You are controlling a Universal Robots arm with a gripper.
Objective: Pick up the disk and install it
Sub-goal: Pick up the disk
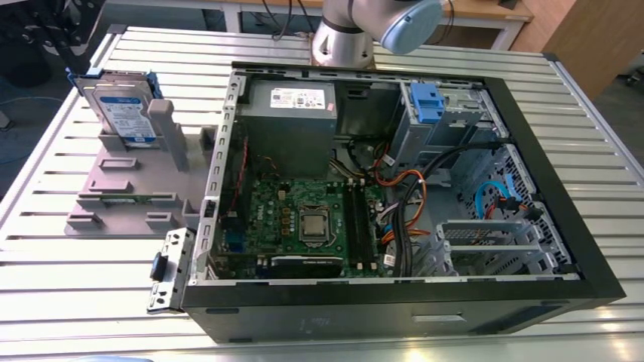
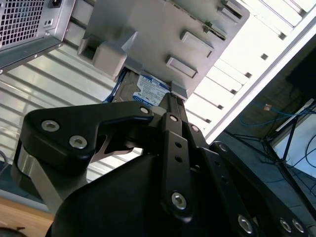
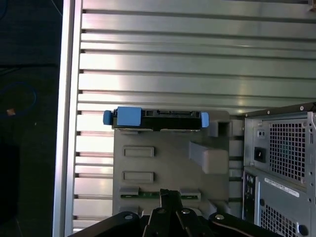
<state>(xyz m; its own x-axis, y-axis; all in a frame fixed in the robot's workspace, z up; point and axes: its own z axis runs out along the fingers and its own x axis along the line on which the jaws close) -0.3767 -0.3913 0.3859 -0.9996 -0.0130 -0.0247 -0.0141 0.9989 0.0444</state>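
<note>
Black linkage of the tool (image 3: 168, 193) sits closest to the lens in both wrist views. Its 2 fingers look pressed together, with nothing pinched between them. The tool points toward a grey plastic holder (image 3: 163, 163), and how close its tip is to the holder cannot be told.

The disk (image 1: 126, 105) stands upright on 1 edge in a slot of that holder, on the slatted metal table (image 1: 60, 271), to the exterior view's left of the open computer case (image 1: 403, 196). Standing it on edge probably keeps its upper rim and both flat faces free for a grip. In the first wrist view the disk is seen edge-on, with the blue bracket tabs showing at both ends.

Room differs by side. Bare table slats lie open around the holder away from the case, though the table's edge runs near. The case wall stands just beside the holder on the other side. Inside the case, a drive cage with a blue clip (image 1: 427, 102) sits in a far corner, with loose cables (image 1: 412, 188) crowding nearby.
</note>
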